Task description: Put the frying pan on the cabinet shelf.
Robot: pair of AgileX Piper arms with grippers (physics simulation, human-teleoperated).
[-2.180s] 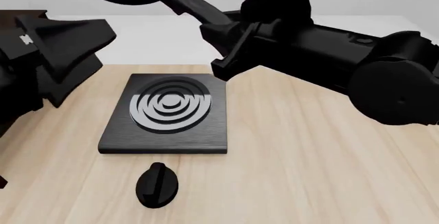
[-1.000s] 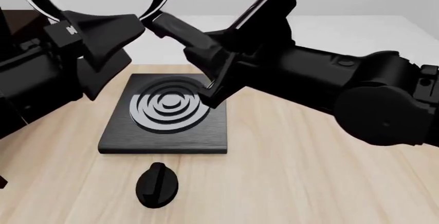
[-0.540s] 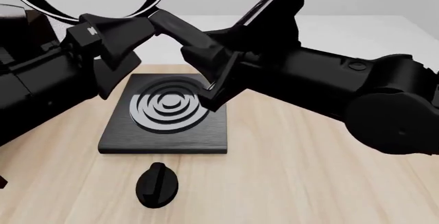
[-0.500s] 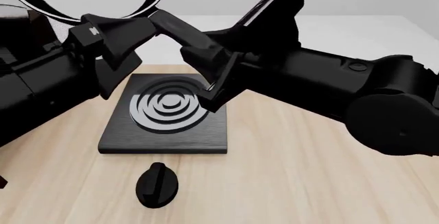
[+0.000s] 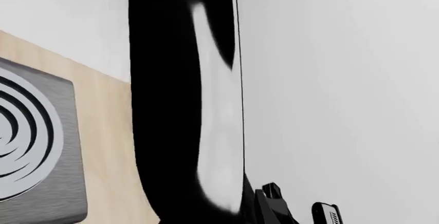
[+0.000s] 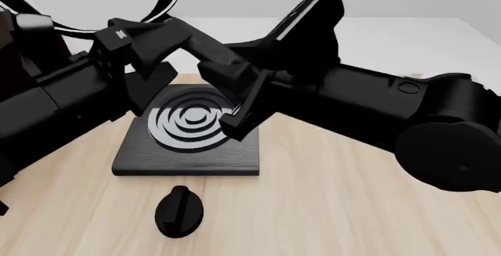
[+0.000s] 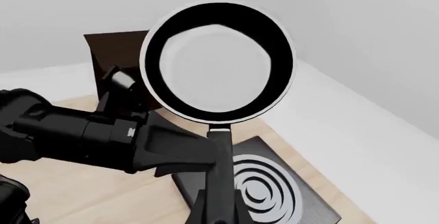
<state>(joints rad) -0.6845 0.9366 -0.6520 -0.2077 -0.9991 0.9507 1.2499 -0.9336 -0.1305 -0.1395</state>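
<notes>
The frying pan (image 7: 218, 62) is held up in the air above the table, its round bowl toward 11 o'clock of the front view and partly cut off by the picture's top edge (image 6: 117, 9). The right wrist view shows its glossy inside with nothing in it, ringed by a broad black rim. Its long black handle (image 7: 219, 172) runs back into the right gripper (image 6: 234, 91), whose jaws are closed tight around the handle's near part.

The left gripper (image 6: 152, 47) sits just beside the handle, near where it meets the bowl, at about 10 o'clock from the stove plate. Whether its jaws are spread or closed, or touch the handle, I cannot tell: black lies on black there. The left wrist view shows the pan (image 5: 185, 106) edge-on and very close.

The dark brown cabinet (image 7: 113, 47) stands behind the left arm, beyond the pan in the right wrist view, at 9 to 10 o'clock in the front view.

The square stove plate (image 6: 188, 130) with grey rings lies on the wooden table (image 6: 337, 209), under the crossed arms. The black knob (image 6: 179, 210) lies at 6 o'clock from it, apart.
</notes>
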